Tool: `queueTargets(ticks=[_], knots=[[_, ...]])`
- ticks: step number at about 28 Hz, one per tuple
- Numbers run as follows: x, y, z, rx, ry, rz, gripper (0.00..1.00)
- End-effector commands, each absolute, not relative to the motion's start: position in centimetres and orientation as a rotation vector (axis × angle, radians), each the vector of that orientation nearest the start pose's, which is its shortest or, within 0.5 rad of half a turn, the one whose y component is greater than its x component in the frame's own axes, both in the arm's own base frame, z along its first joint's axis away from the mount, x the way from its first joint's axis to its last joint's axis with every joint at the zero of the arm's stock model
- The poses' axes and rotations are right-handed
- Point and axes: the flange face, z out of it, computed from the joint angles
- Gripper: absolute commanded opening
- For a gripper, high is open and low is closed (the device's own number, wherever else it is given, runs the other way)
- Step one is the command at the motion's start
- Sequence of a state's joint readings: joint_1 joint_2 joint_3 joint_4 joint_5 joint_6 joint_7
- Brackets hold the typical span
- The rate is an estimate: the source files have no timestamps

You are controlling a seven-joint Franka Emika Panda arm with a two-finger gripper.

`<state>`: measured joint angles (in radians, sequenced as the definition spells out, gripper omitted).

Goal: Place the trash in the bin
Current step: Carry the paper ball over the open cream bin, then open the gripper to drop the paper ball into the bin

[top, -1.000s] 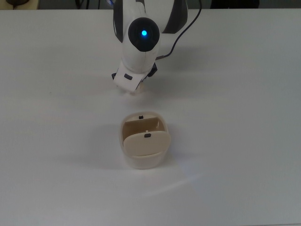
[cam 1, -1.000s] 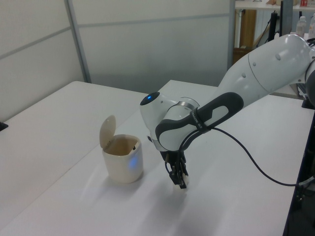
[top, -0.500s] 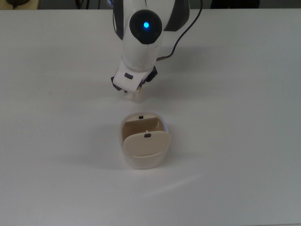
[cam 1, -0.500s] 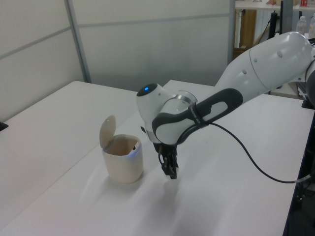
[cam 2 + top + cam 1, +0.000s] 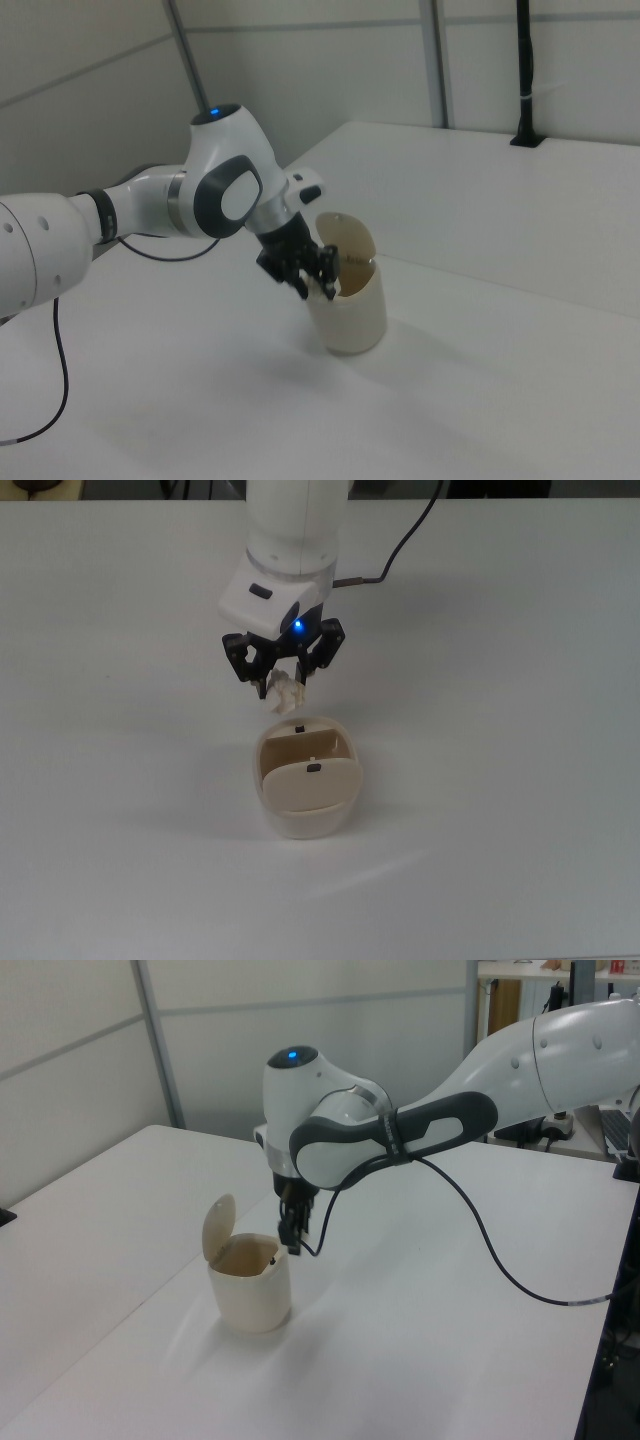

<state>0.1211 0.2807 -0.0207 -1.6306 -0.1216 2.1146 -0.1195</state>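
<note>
Between the fingers of our hand [image 5: 284, 686] sat the trash [image 5: 285, 693], pinched round its middle, up off the worktop [image 5: 500, 680]. We judged it light, soft and squashy. Just below the hand stood the bin [image 5: 305, 780], lid open.

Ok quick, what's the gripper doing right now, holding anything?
Gripper: closed on the crumpled paper wad, lifted beside the open bin.

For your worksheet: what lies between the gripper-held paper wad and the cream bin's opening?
Nothing: the top view shows only bare white table between the crumpled off-white wad and the cream plastic bin.
</note>
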Motion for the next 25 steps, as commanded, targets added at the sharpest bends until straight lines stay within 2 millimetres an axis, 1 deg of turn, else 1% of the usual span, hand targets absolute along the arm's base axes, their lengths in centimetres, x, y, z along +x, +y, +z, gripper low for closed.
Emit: queueTargets(ticks=[1, 3, 4, 6, 8, 10, 15, 16, 19, 20, 21, 22, 25], knots=[[67.9, 6.9, 49.1, -3.181, -0.325, -0.609, 0.54], [68.4, 7.0, 48.5, -3.169, -0.306, -0.651, 0.63], [68.6, 7.2, 48.2, -3.164, -0.300, -0.664, 0.72], [68.9, 7.5, 47.0, -3.160, -0.263, -0.660, 1.00], [69.0, 7.6, 46.8, -3.158, -0.234, -0.658, 1.00], [68.9, 7.6, 47.0, -3.153, -0.200, -0.655, 1.00], [68.4, 7.3, 48.2, -3.148, -0.135, -0.644, 1.00], [67.9, 6.8, 48.0, -3.174, -0.121, -0.565, 1.00], [66.9, 6.4, 48.5, -3.205, -0.109, -0.445, 1.00], [66.5, 6.3, 48.9, -3.212, -0.105, -0.414, 1.00], [65.7, 6.1, 49.5, -3.226, -0.099, -0.349, 1.00], [65.3, 6.0, 49.6, -3.234, -0.095, -0.302, 1.00], [63.9, 5.9, 51.3, -3.251, -0.077, -0.190, 1.00]])
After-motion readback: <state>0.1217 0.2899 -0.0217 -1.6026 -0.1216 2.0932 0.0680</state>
